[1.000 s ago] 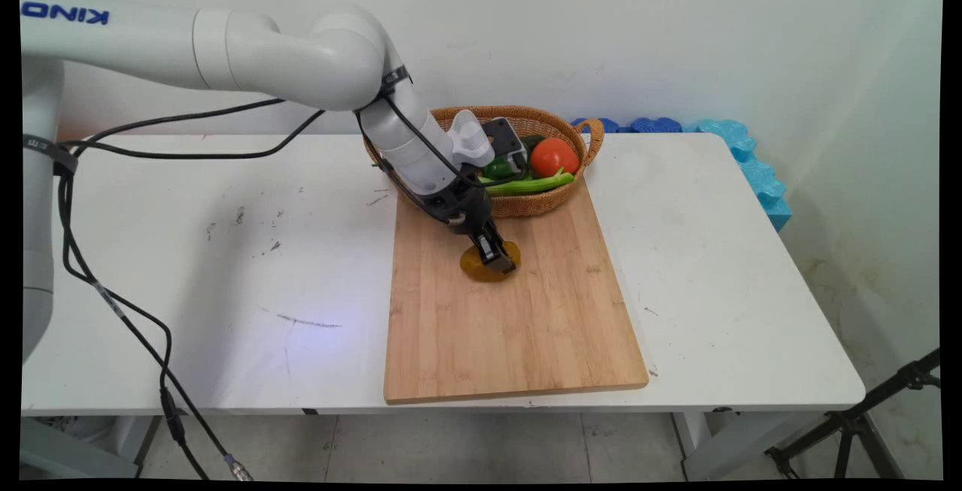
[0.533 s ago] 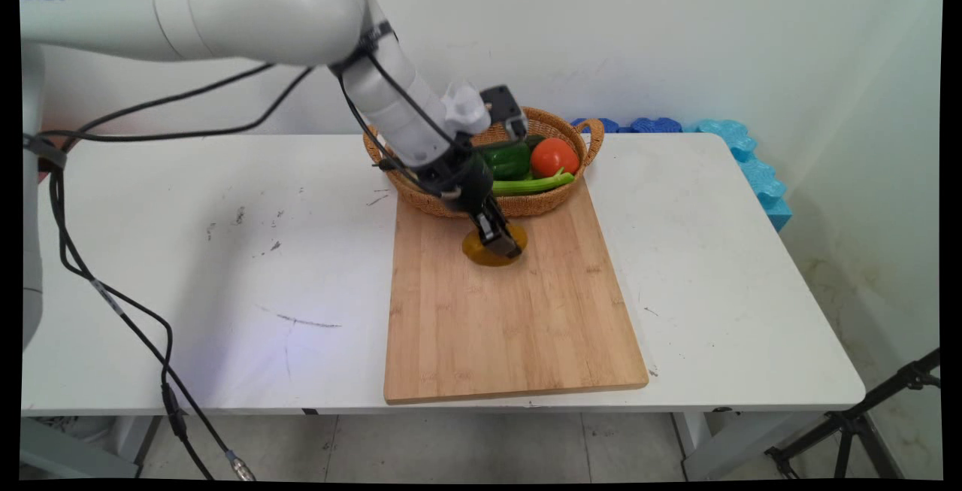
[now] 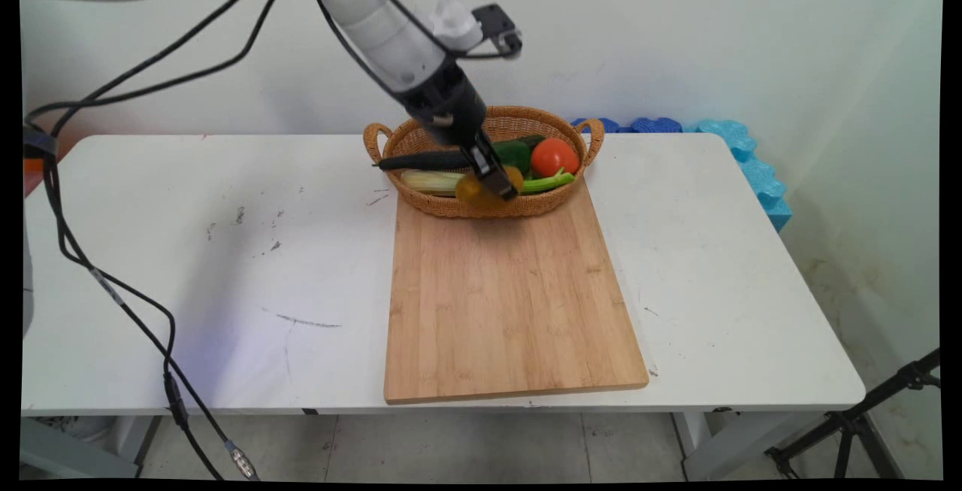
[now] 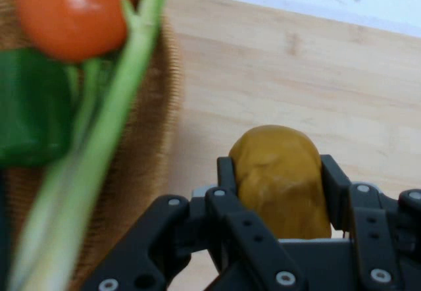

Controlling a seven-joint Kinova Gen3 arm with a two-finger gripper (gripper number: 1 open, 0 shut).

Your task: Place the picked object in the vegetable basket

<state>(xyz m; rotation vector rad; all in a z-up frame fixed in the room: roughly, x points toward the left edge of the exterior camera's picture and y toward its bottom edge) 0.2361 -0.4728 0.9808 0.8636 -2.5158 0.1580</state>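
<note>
Item: gripper, upper centre of the frame; I see its jaws pinching a yellow-brown potato, held in the air over the basket's near rim. Basket holds tomato, green pepper, celery. Below: board on table.
</note>
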